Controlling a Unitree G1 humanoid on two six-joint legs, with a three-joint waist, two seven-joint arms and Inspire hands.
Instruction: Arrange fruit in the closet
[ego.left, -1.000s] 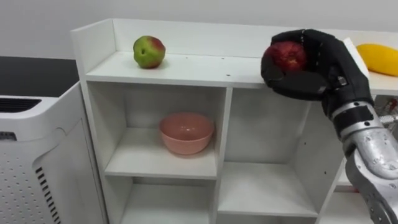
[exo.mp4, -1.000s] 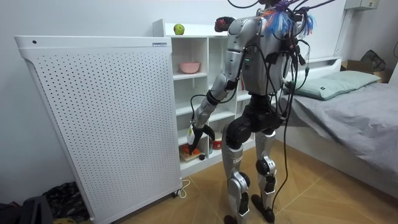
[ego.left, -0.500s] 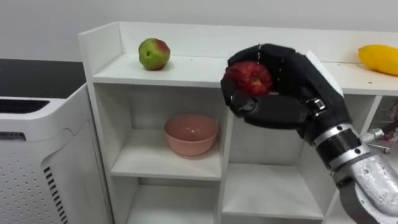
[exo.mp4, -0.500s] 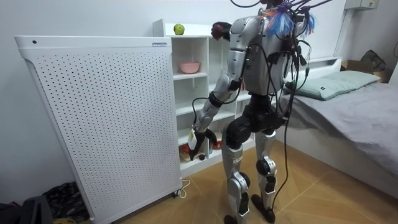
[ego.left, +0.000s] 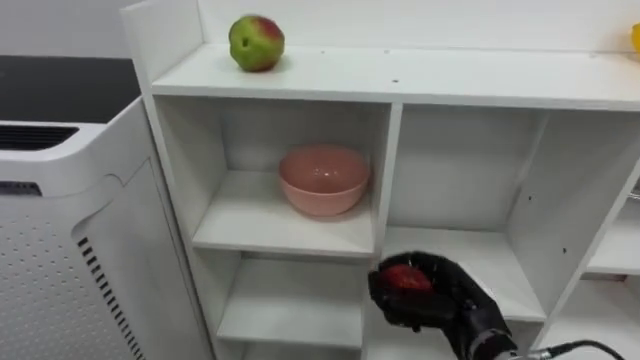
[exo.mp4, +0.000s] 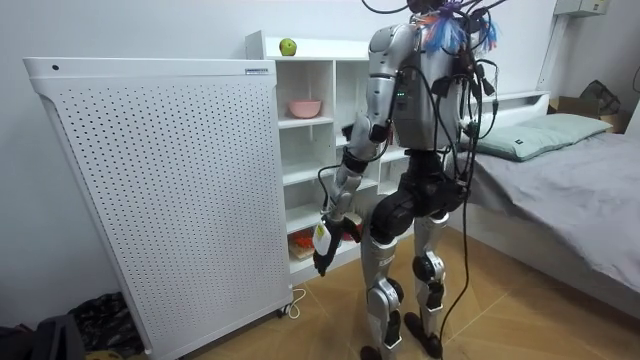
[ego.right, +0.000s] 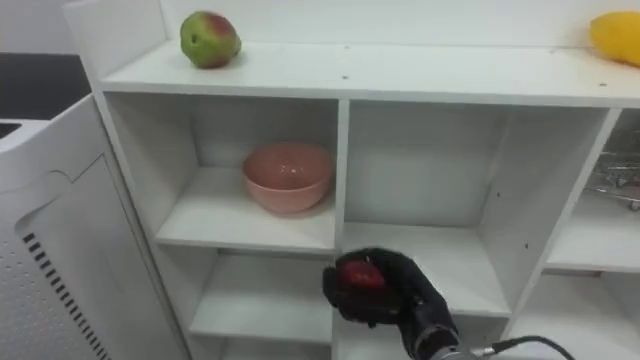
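Red fruit (ego.left: 405, 278): wrapped in the right hand (ego.left: 450, 305), down at 6 o'clock, in front of the shelf unit (ego.left: 450, 85).
Bowl (ego.left: 324, 180): upper-left compartment, hand's 11 o'clock.
Apple (ego.left: 256, 43): on top, 11 o'clock.
Left hand (exo.mp4: 322, 250): hanging low, grip open.

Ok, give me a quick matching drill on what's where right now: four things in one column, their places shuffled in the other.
Things:
1. apple
2. pink bowl
3. red fruit
4. yellow fruit

Places:
A. held in the right hand
B. top of the closet, right end
C. upper left compartment
D. top of the closet, left end

Pairs: 1-D, 2-C, 3-A, 4-B
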